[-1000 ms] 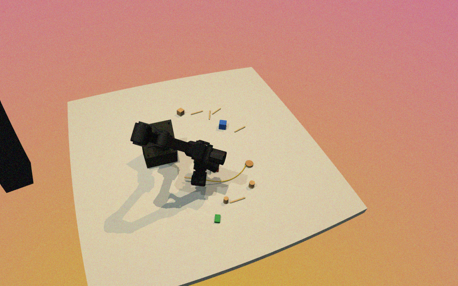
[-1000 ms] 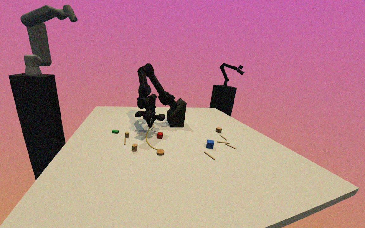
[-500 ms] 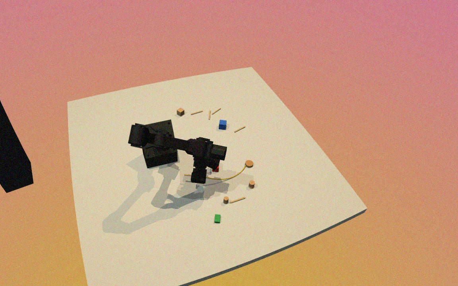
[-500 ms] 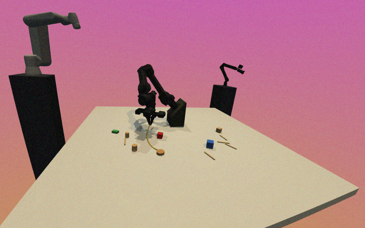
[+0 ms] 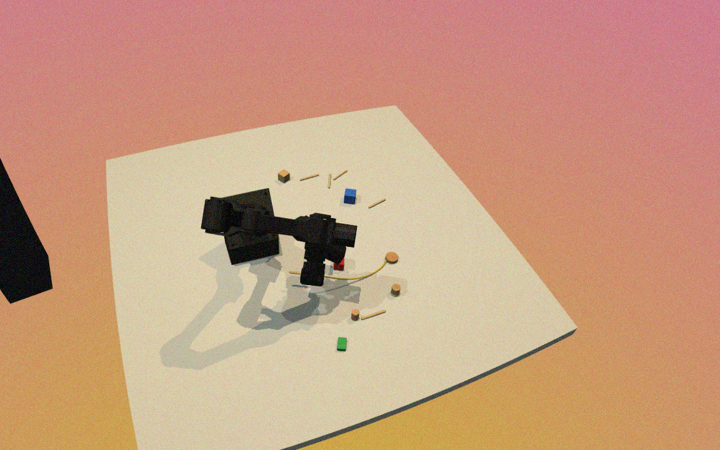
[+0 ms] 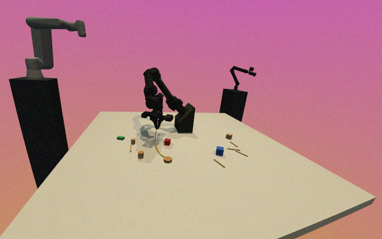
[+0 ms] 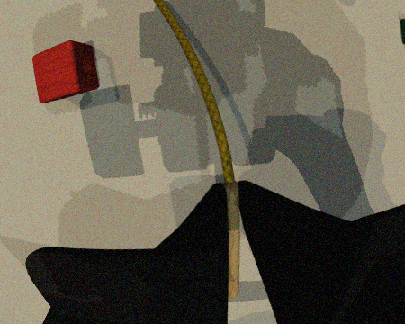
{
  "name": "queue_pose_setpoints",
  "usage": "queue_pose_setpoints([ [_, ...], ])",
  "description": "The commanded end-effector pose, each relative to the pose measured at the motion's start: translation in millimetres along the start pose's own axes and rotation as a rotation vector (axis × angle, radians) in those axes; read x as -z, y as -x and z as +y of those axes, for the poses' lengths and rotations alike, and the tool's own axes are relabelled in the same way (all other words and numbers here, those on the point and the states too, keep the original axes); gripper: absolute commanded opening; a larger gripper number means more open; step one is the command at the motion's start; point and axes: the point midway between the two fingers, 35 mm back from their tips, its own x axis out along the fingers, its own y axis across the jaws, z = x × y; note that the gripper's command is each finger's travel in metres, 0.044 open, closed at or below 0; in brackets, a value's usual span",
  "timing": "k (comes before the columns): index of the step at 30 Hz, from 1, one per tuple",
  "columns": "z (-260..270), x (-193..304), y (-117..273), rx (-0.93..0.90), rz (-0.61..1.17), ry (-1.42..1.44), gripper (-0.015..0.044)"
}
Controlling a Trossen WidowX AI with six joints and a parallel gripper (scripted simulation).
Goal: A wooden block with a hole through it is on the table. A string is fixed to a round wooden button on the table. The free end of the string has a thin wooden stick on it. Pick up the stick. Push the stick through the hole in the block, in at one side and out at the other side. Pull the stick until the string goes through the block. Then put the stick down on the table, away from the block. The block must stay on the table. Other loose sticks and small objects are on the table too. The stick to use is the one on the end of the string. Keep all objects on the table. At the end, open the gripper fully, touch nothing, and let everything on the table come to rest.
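One stick (image 5: pixel 294 272) (image 7: pixel 233 265) gripped — tool (image 5: pixel 312 282) (image 6: pixel 157 127) (image 7: pixel 230 193) well inside the table's edges (image 5: pixel 463 387) (image 6: pixel 329 220).

Black arm above white table (image 6: pixel 186 184), string (image 6: pixel 156 142) reaching button (image 6: pixel 167 159)

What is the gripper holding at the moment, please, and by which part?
The gripper holds the thin wooden stick by its string end, where the yellow string joins it.

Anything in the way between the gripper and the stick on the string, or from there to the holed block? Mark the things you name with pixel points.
To the stick (image 5: pixel 294 272) (image 7: pixel 234 265): nothing, the gripper (image 5: pixel 312 275) (image 6: pixel 157 127) (image 7: pixel 230 193) is shut on it. Red cube (image 5: pixel 339 265) (image 6: pixel 167 142) (image 7: pixel 56 74) sits off to the side. Onward: can't tell, no hole is visible.
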Motion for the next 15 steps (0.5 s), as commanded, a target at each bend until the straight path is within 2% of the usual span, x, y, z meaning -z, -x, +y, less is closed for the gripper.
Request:
queue_pose_setpoints([
  [1, 1, -4, 3, -0.011, 0.007, -0.007, 0.0000],
  [15, 6, -16, 16, -0.039, 0.054, -0.012, 0.0000],
])
